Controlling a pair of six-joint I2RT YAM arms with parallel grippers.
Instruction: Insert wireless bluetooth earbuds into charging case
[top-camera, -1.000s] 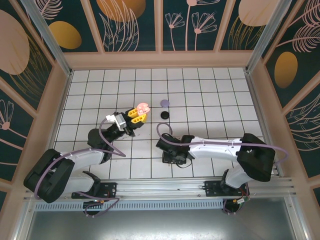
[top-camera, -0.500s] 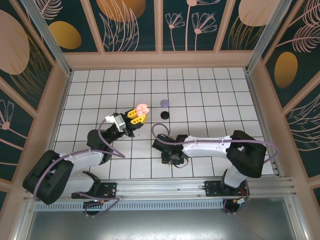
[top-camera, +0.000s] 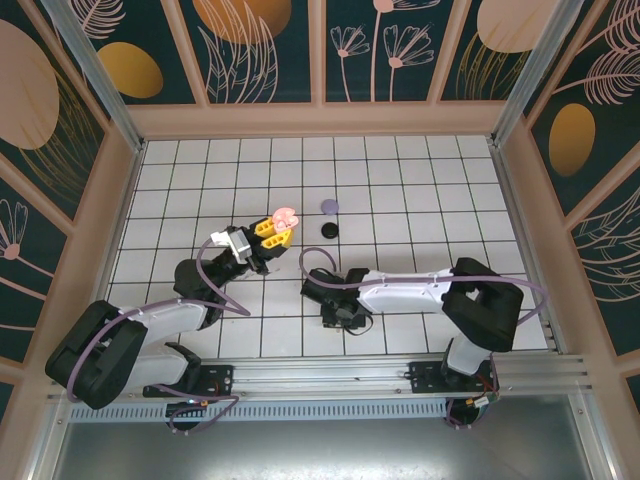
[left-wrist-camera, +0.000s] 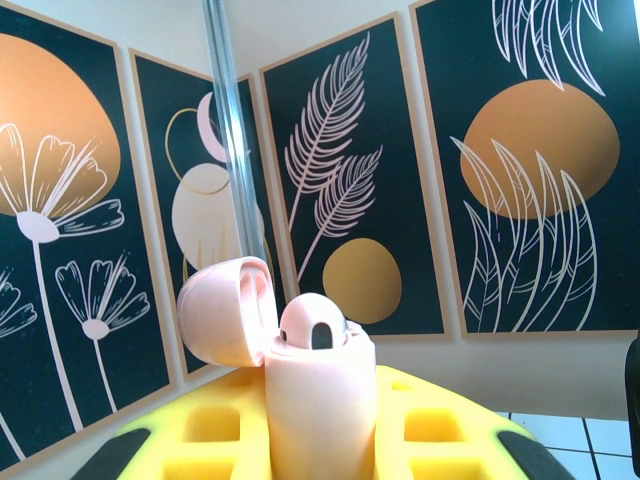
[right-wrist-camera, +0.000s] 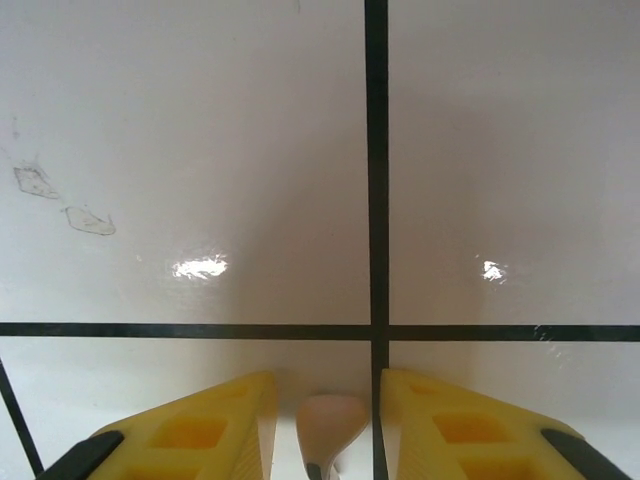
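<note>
Two arms work over a white tiled surface (top-camera: 420, 200) ruled with black grid lines. Three small cases lie or are held above it: one pale pink plastic charging case (top-camera: 287, 215), one lilac rounded case (top-camera: 329, 207) and one black rounded case (top-camera: 329, 229). The lilac one sits just at 12 o'clock of the black one, and the pink one is near them at about 9 o'clock.

The left gripper (top-camera: 272, 230) is clamped on the pink case. In the left wrist view its yellow fingers (left-wrist-camera: 440, 425) hold the body upright with the hinged lid (left-wrist-camera: 225, 310) swung open toward 10 o'clock, and one pale pink stemmed earbud (left-wrist-camera: 312, 325) is seated in the top.

A second pale pink earbud (right-wrist-camera: 332, 425) lies on the surface, well apart from the case at about 5 o'clock. The right gripper (top-camera: 338, 312) points down over it. In the right wrist view the earbud sits between the two yellow fingers (right-wrist-camera: 200, 430) of that gripper (right-wrist-camera: 328, 385), which stand narrowly apart. They do not yet press on it.
</note>
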